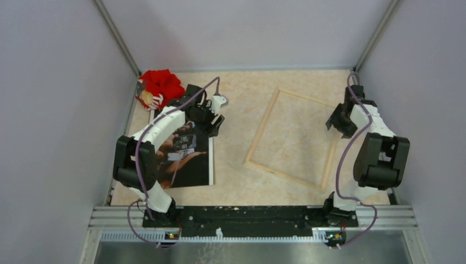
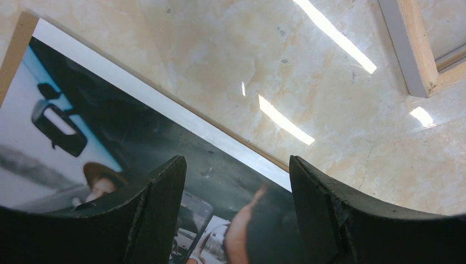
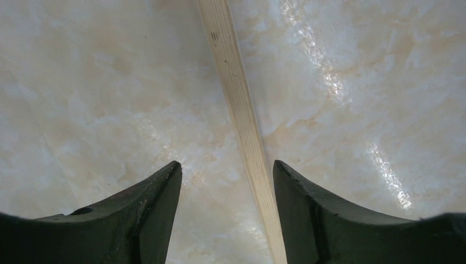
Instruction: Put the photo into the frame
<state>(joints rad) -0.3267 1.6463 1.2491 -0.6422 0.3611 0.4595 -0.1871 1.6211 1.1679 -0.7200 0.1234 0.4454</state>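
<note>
The photo [image 1: 192, 159], a dark glossy print with a white border, lies flat at the left of the table. My left gripper [image 1: 211, 124] hangs open over its far right part. In the left wrist view the open left gripper [image 2: 236, 159] straddles the photo [image 2: 137, 126] near its white edge, holding nothing. The frame [image 1: 262, 126] lies flat at centre right, wood side up. My right gripper [image 1: 336, 124] hovers over its right rail. In the right wrist view that gripper [image 3: 227, 163] is open, and the frame rail [image 3: 236, 93] runs between the fingers close to the right one.
A thin brown backing board [image 2: 16, 49] shows under the photo's edges. A red object [image 1: 160, 85] sits in the back left corner, with a small white item [image 1: 220, 100] beside it. Grey walls enclose the table. A frame corner [image 2: 417, 55] shows in the left wrist view.
</note>
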